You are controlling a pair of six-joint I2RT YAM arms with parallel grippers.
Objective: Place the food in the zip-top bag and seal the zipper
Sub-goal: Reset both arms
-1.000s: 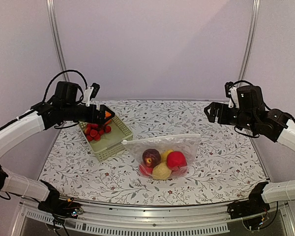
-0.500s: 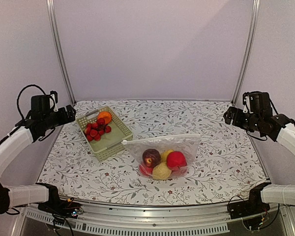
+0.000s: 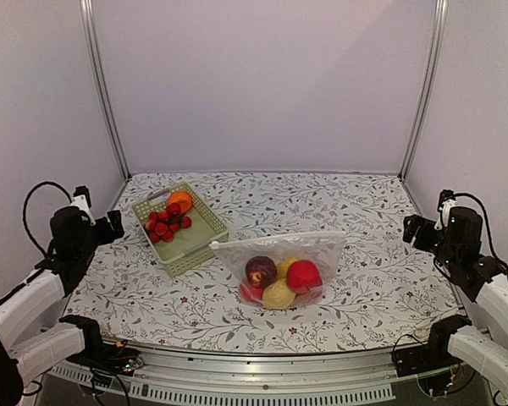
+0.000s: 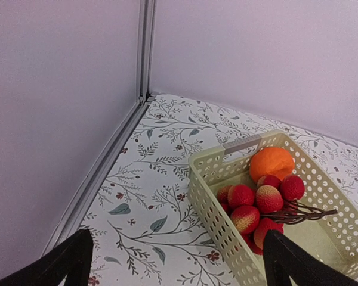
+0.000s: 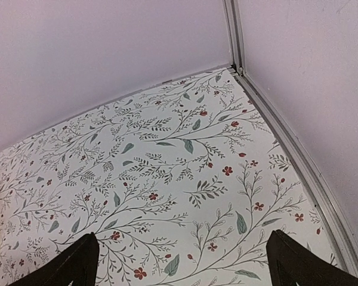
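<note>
The zip-top bag [image 3: 322, 252] lies flat mid-table with the food inside: a dark maroon fruit [image 3: 261, 271], a red one [image 3: 304, 275], a yellow one [image 3: 278, 294] and more behind them. The zipper [image 3: 275, 238] runs along the bag's far edge; I cannot tell whether it is pressed shut. My left gripper [image 3: 110, 227] is open and empty at the table's left edge, beside the basket. In the left wrist view [image 4: 176, 271] its fingers [image 4: 68, 262] stand wide apart. My right gripper [image 3: 413, 230] is open and empty at the right edge, with only tablecloth between its fingertips [image 5: 182, 268].
A pale green perforated basket [image 3: 195, 259] stands left of the bag with an orange [image 3: 179, 201] and small red lychee-like fruits [image 3: 162, 225]. It also shows in the left wrist view [image 4: 212, 208]. Metal frame posts [image 3: 102, 93] stand at the back corners.
Both arms have drawn back from above the table and sunk low at the near left and right edges. The bag, the fruits and the basket have not moved.
</note>
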